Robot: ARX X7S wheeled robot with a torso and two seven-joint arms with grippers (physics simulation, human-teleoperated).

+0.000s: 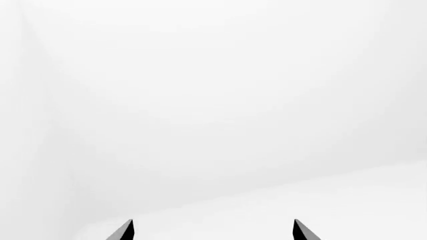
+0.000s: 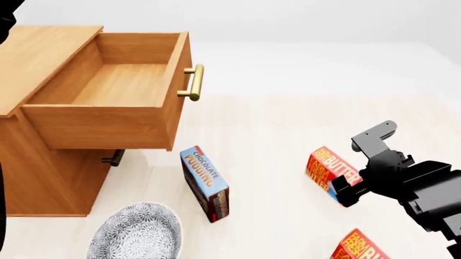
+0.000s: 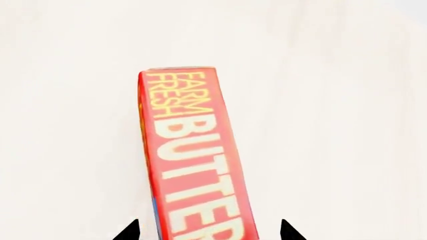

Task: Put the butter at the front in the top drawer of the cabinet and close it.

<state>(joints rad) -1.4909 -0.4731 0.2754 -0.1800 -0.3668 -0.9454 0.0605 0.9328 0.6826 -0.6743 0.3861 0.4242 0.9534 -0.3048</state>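
You are working over a pale cream floor (image 2: 288, 124) that fades into plain white walls. The cabinet (image 2: 36, 156) is your landmark: honey-brown wood, at the left of the head view, with the top drawer (image 2: 119, 91) pulled fully out, its brass bar handle (image 2: 193, 82) facing the open floor. The drawer's inside shows bare wood. Just under it you can see a dark handle (image 2: 113, 157) of the lower drawer.

In front of the cabinet lies a grey patterned bowl (image 2: 140, 234), and just beside that stands a blue-topped chocolate pudding box (image 2: 205, 182), on edge.

The butter (image 2: 327, 168) sits well to the right of the cabinet, past the pudding box. It is a red-orange carton with yellow "FARM FRESH BUTTER" lettering, resting on a long side with the lettered face turned up. A second carton (image 2: 360, 247) of the same look lies farther from the cabinet, cut off by the lower edge of the head view.

Your right gripper (image 3: 210, 231) is at the butter: its two dark fingertips (image 3: 128, 231) are spread to either side of the carton's near end, and you cannot tell whether they touch it. Your left gripper (image 1: 213, 231) points at blank white wall, its fingertips (image 1: 123, 231) held wide apart with nothing between them.
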